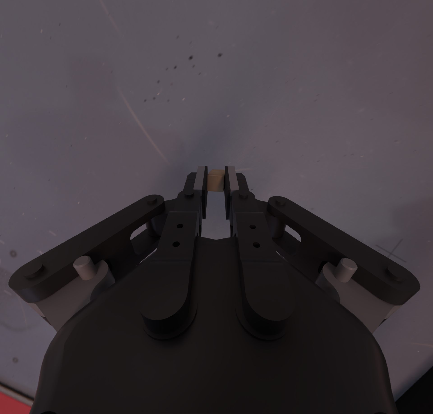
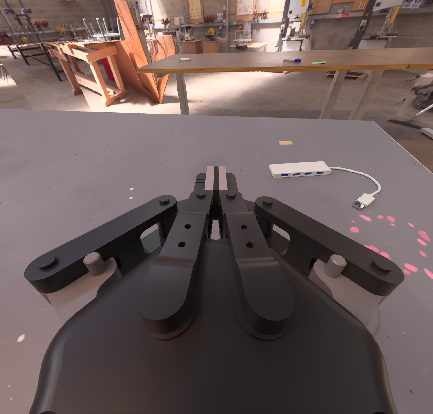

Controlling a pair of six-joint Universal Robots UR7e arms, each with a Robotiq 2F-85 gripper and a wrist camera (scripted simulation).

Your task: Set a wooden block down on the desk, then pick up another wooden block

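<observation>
In the left wrist view my left gripper (image 1: 216, 178) points down at the grey desk (image 1: 234, 75) and is shut on a small pale wooden block (image 1: 215, 180) held between its fingertips. The block sits close to the desk surface; I cannot tell whether it touches. In the right wrist view my right gripper (image 2: 216, 178) is shut and empty, its pads pressed together, hovering over the grey desk (image 2: 93, 157). No other wooden block shows in either view.
A white USB hub (image 2: 300, 169) with a white cable and plug (image 2: 364, 201) lies on the desk to the right of my right gripper. A small tan tape patch (image 2: 285, 142) lies farther back. The desk's far edge (image 2: 210, 116) and right edge are in view.
</observation>
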